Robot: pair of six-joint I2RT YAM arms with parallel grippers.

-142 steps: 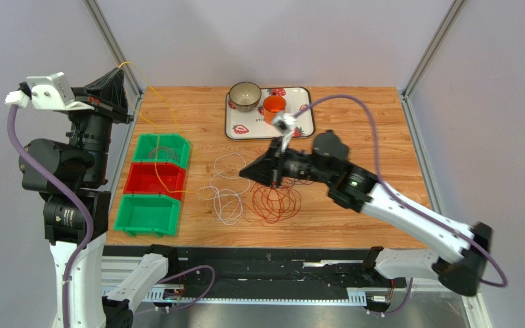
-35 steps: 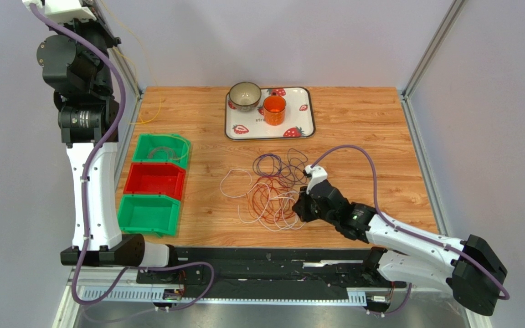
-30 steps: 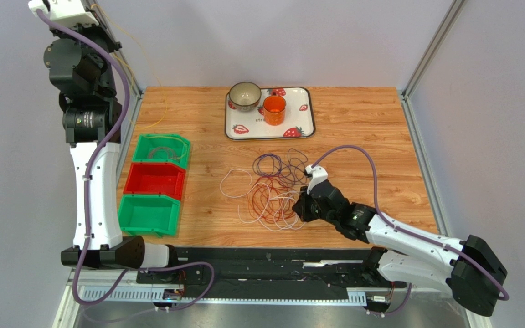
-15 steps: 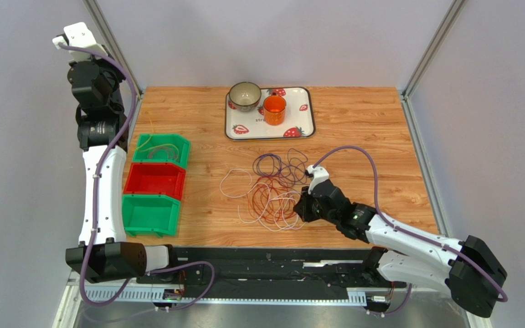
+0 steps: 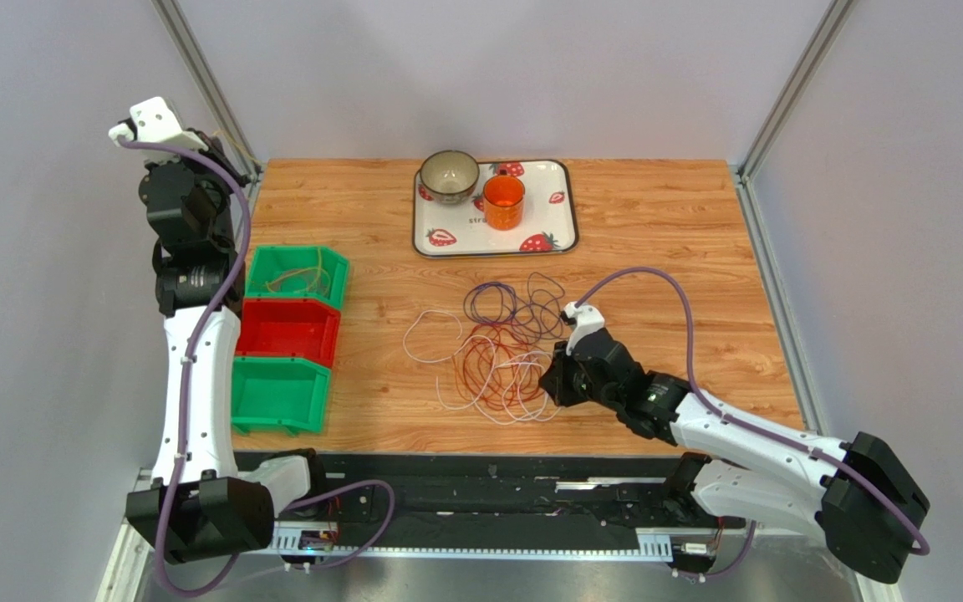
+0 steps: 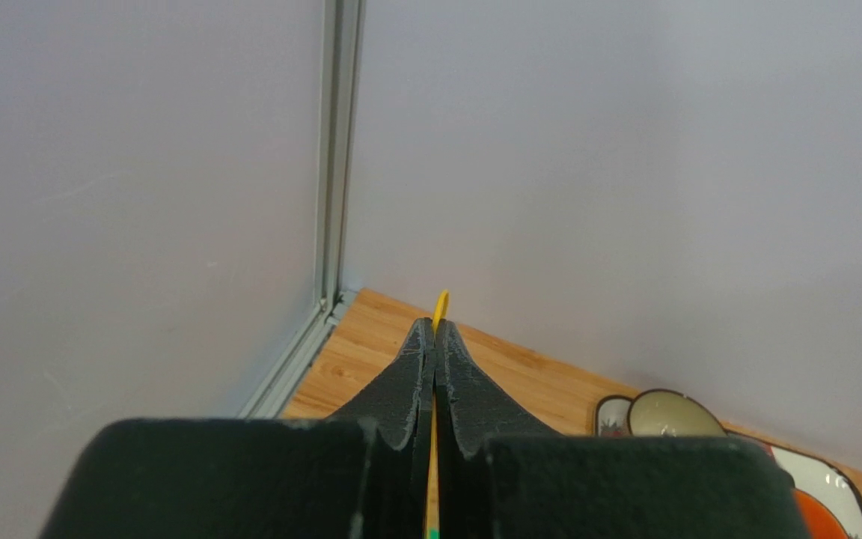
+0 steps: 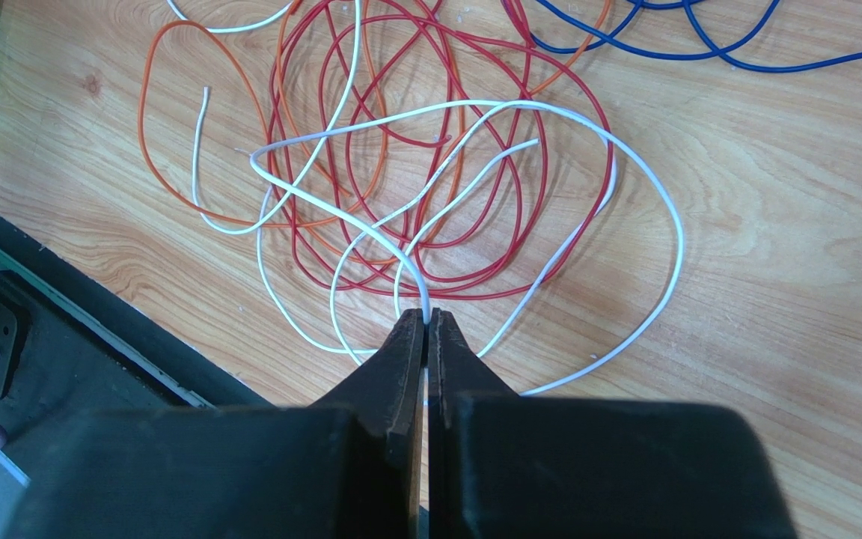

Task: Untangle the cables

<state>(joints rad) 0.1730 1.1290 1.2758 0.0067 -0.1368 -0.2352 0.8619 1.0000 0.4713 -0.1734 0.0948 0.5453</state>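
The cables (image 5: 499, 351) lie in a loose tangle mid-table: red (image 7: 481, 112), orange (image 7: 155, 146), white (image 7: 627, 191) and dark blue-purple (image 7: 717, 51) loops. My right gripper (image 5: 553, 376) is low at the tangle's right edge, shut on a white cable (image 7: 425, 320). My left gripper (image 5: 213, 148) is raised at the back left corner, shut on a thin yellow cable (image 6: 440, 305) that pokes out past the fingertips. More yellow cable lies in the far green bin (image 5: 305, 270).
Three bins stand in a row at the left: green (image 5: 267, 264), red (image 5: 286, 332), green (image 5: 276, 391). A strawberry tray (image 5: 558, 213) at the back holds a bowl (image 5: 449, 176) and an orange cup (image 5: 503, 198). Walls and frame posts stand close to the left gripper.
The left arm has come down from high up, still holding the yellow cable, and more of that cable now lies in the far green bin. The right gripper has moved down and sideways.
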